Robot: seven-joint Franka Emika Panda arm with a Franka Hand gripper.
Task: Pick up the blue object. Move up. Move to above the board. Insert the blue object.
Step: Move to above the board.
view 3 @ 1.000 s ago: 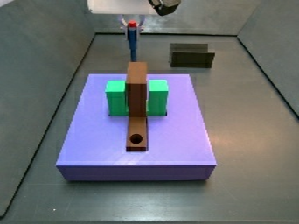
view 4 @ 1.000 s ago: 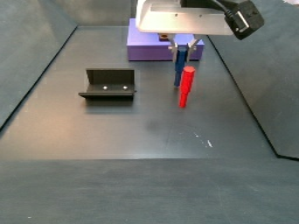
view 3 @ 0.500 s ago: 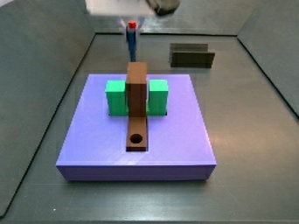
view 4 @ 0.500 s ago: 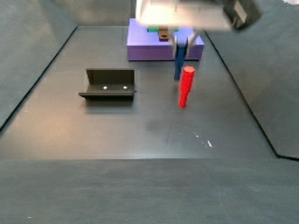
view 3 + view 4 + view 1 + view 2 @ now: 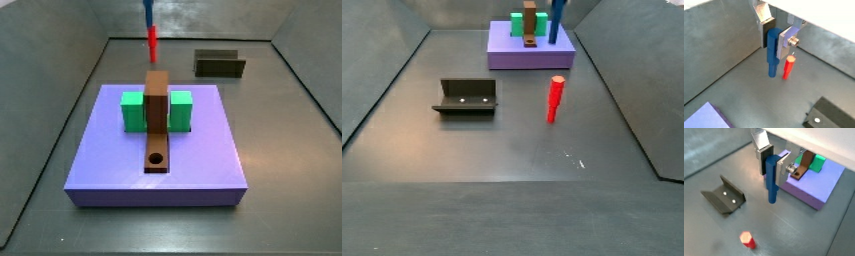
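The gripper (image 5: pixel 775 44) is shut on the blue peg (image 5: pixel 772 55), holding its upper part so the peg hangs upright, clear of the floor; both wrist views show it (image 5: pixel 771 180). In both side views only the peg's lower end shows at the top edge (image 5: pixel 147 12) (image 5: pixel 556 20); the gripper itself is out of frame there. The brown board (image 5: pixel 156 115) stands on the purple slab (image 5: pixel 201 165), with its round hole (image 5: pixel 156 159) at the near end. The board also shows in a wrist view (image 5: pixel 803 172), off to the side of the peg.
A thin red stick (image 5: pixel 555 98) stands upright on the floor close to the peg (image 5: pixel 789 68). A green block (image 5: pixel 134 112) sits on each side of the board on the slab. The fixture (image 5: pixel 466 97) stands on the floor away from the slab (image 5: pixel 219 64).
The gripper has moved straight up with the blue peg and left the side views through the top. The red stick has stayed in place.
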